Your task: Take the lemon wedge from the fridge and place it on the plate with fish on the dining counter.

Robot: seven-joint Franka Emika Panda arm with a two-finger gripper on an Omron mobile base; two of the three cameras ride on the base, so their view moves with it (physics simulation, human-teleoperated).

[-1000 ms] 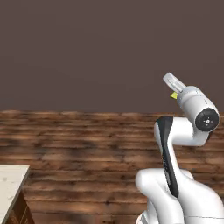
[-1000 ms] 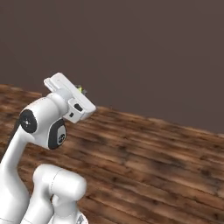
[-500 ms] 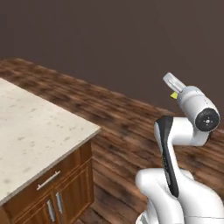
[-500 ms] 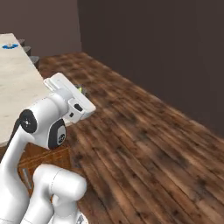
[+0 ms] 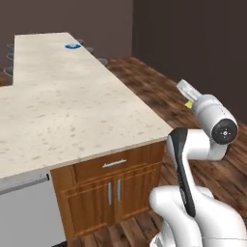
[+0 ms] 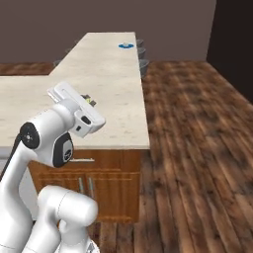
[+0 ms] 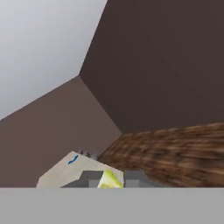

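Note:
My gripper (image 5: 188,101) is held high beside the arm, shut on the lemon wedge (image 5: 188,104), a tiny yellow-green piece. The right base view shows the gripper (image 6: 89,101) and the lemon wedge (image 6: 91,103) over the near end of the dining counter (image 6: 108,84). In the hand view the lemon wedge (image 7: 108,180) sits between the two dark fingertips (image 7: 89,179). The blue plate (image 5: 72,46) (image 6: 126,46) (image 7: 73,160) lies far off at the other end of the dining counter (image 5: 62,106), with a pale speck of fish on it. The fridge is out of view.
Wooden cabinets with a drawer (image 5: 113,164) and a grey appliance front (image 5: 24,212) stand under the near counter end. Round stools (image 6: 143,63) line the counter's far side. Open wooden floor (image 6: 197,138) stretches to the right, bounded by dark walls.
The whole picture has swung as the base moved: the dining counter and blue plate have come into view. The arm keeps its pose with the lemon wedge in the gripper.

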